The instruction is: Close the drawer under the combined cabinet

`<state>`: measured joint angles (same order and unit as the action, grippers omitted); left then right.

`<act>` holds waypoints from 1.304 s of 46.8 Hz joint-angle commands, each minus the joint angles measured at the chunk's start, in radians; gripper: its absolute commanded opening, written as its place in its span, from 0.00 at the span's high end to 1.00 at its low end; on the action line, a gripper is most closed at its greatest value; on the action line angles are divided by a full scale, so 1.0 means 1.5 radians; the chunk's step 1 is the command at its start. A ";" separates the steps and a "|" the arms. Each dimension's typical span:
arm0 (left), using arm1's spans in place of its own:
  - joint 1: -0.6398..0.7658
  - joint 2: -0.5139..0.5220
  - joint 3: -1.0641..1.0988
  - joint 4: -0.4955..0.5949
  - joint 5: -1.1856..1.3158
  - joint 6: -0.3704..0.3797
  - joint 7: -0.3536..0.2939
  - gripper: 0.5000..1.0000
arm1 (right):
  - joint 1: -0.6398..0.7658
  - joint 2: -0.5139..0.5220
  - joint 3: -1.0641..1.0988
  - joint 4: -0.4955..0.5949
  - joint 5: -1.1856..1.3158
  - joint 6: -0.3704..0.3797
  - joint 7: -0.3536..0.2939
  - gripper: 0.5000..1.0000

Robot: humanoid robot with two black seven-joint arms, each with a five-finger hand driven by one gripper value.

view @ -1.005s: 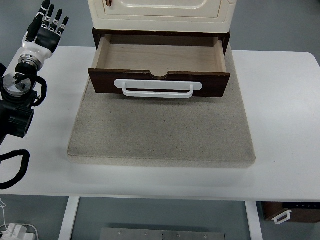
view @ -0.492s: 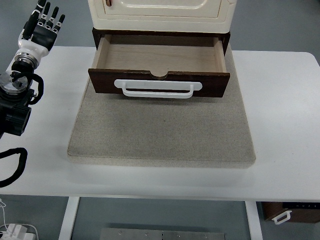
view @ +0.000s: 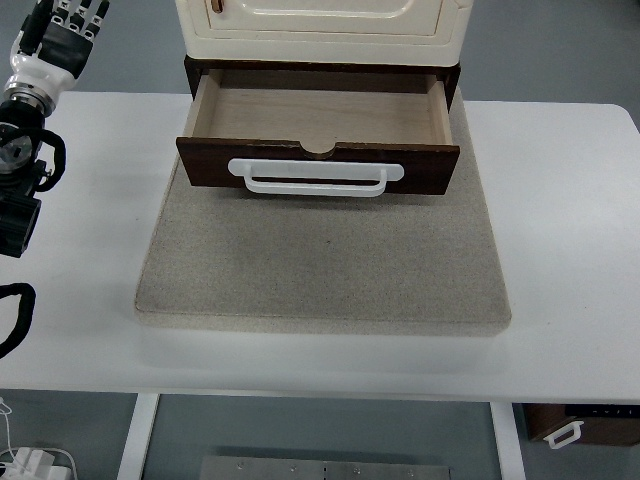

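At the far left, your left hand (view: 62, 28) sits in the top corner of the view, black fingers pointing up and partly cut off by the edge. They look loosely extended with nothing in them, though the tips are out of sight. Its arm runs down the left edge over the white tabletop (view: 570, 250). The right arm does not show, so the left hand is the only one you have to work with.

Moving right, the dark brown wooden drawer (view: 318, 160) lies to the right of that hand and nearer the robot, well apart from it. It is pulled out from under the cream-coloured cabinet (view: 320, 25), and its front panel runs left to right across the view, with a white bar handle (view: 315, 177) mounted along it. The closing push therefore goes away from you, up the picture, square to that long front. I judge you must bring the hand down and across to the panel before any push can begin.

The drawer's pale wood interior is empty. Cabinet and drawer both rest on a grey, speckled square mat (view: 320, 270), which lies flat on the table.
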<state>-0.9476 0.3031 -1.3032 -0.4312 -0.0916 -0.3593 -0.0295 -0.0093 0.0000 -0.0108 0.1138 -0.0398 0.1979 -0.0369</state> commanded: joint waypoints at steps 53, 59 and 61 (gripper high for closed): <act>-0.120 0.284 0.144 -0.584 0.180 0.084 -0.010 0.00 | 0.000 0.000 0.000 0.000 0.000 0.000 0.000 0.10; -0.141 0.285 0.193 -0.670 0.215 0.087 -0.010 0.00 | 0.000 0.000 0.000 0.000 0.000 0.000 0.000 0.10; -0.149 0.284 0.212 -0.686 0.219 0.087 -0.010 0.00 | 0.000 0.000 0.000 0.000 0.000 0.000 0.000 0.10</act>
<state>-1.1555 0.7304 -1.0273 -1.4151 0.2232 -0.2299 -0.0449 -0.0092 0.0000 -0.0108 0.1135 -0.0400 0.1978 -0.0369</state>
